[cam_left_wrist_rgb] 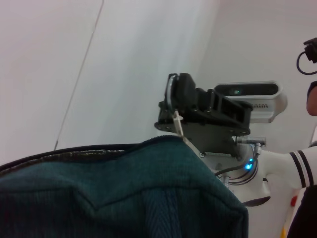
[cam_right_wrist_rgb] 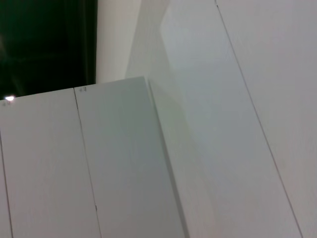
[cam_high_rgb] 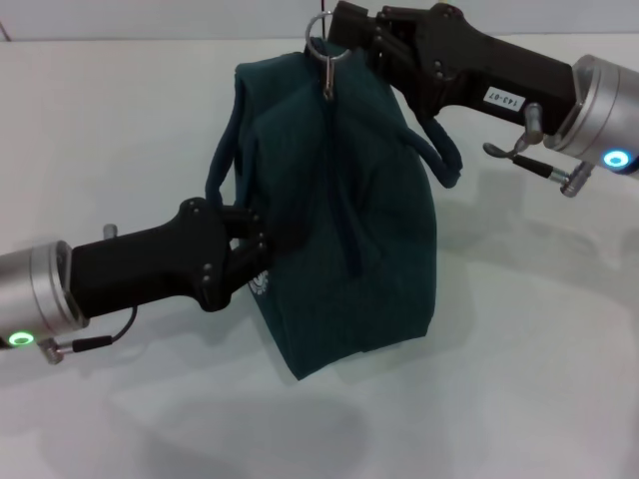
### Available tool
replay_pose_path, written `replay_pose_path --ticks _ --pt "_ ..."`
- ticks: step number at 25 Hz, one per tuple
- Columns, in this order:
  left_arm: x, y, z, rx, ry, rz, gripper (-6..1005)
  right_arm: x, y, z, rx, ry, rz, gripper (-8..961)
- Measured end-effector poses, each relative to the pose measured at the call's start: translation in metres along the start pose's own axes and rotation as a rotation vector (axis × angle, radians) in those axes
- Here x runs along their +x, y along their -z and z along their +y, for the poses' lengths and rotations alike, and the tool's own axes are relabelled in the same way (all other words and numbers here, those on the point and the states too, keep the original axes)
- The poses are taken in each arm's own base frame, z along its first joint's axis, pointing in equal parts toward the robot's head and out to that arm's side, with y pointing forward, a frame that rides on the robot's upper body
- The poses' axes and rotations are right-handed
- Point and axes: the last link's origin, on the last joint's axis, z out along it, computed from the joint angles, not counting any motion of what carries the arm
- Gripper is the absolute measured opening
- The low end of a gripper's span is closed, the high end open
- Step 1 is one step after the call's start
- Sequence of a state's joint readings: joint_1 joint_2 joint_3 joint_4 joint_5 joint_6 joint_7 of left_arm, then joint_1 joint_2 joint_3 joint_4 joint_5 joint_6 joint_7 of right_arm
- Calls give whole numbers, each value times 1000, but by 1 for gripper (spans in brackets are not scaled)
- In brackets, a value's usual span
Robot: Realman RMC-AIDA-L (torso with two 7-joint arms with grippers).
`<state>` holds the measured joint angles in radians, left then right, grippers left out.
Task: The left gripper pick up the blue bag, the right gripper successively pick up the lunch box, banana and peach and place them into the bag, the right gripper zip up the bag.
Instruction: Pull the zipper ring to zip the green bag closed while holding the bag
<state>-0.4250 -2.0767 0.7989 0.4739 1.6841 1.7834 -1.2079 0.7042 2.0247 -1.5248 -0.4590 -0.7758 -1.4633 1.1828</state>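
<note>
The blue bag [cam_high_rgb: 339, 230] hangs tilted above the white table, its zip line closed along the top edge [cam_left_wrist_rgb: 99, 153]. My left gripper [cam_high_rgb: 262, 239] is shut on the bag's left side, next to the small white logo [cam_high_rgb: 262, 284]. At the bag's upper end, my right gripper [cam_high_rgb: 341, 35] is shut on the ring zip pull [cam_high_rgb: 321, 40]. The left wrist view shows the same: the right gripper [cam_left_wrist_rgb: 176, 104] pinching the ring zip pull [cam_left_wrist_rgb: 171, 91] just above the bag [cam_left_wrist_rgb: 124, 198]. The lunch box, banana and peach are out of view.
The white table [cam_high_rgb: 519, 399] spreads under and around the bag. One loop handle [cam_high_rgb: 439, 155] droops below the right arm, and another handle [cam_high_rgb: 225, 160] hangs at the left. The right wrist view shows white wall panels [cam_right_wrist_rgb: 124, 163] and a dark area at the upper left.
</note>
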Motion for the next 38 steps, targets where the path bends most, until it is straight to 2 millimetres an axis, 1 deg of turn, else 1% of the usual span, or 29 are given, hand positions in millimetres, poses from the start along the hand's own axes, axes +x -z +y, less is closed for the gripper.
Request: replay_pose_path --ticks 11,22,31,38 --pt "1 0 3 -40 -58 -17 60 8 6 -3 38 -21 21 12" --pt "1 -6 2 -73 -81 -54 60 9 7 -5 58 -24 22 12" --pt "0 -6 2 -79 -81 -67 61 8 13 -4 71 -26 -2 13" --pt "-2 -7 4 -103 -96 -88 61 9 13 -6 82 -28 5 13"
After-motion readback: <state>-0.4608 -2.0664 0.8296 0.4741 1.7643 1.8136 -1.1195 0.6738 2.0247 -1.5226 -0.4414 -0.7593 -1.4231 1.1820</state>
